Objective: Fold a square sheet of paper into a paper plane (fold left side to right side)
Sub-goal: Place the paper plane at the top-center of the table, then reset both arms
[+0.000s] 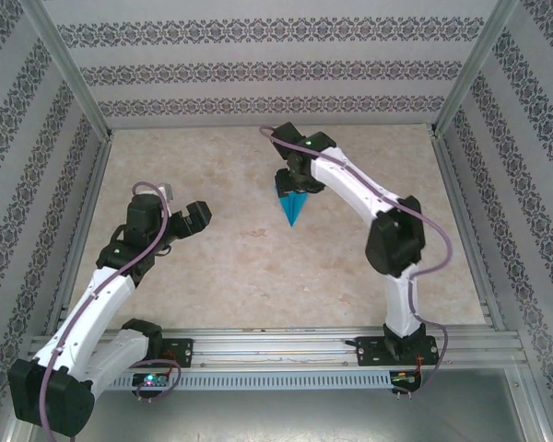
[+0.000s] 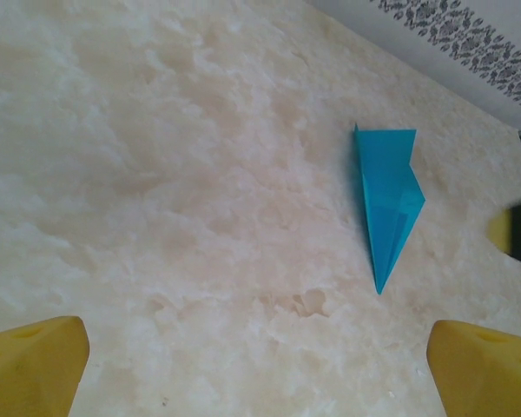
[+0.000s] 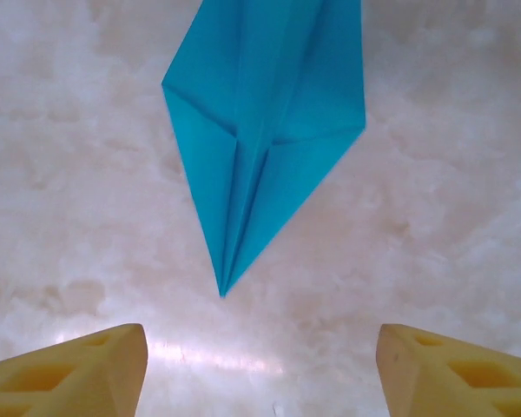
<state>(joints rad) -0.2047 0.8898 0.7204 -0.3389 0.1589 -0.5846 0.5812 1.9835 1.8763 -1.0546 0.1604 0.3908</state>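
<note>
Hovering spread and empty, right gripper (image 3: 260, 343) just behind the paper plane (image 3: 265, 130) flat on the counter (image 2: 156, 174); left gripper (image 2: 259, 334) spread too, well apart.

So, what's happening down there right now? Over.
Left gripper open, empty, off to the side. Right gripper open beside the plane, not holding it. Plane flat on table, folded. Nothing in the way.
</note>
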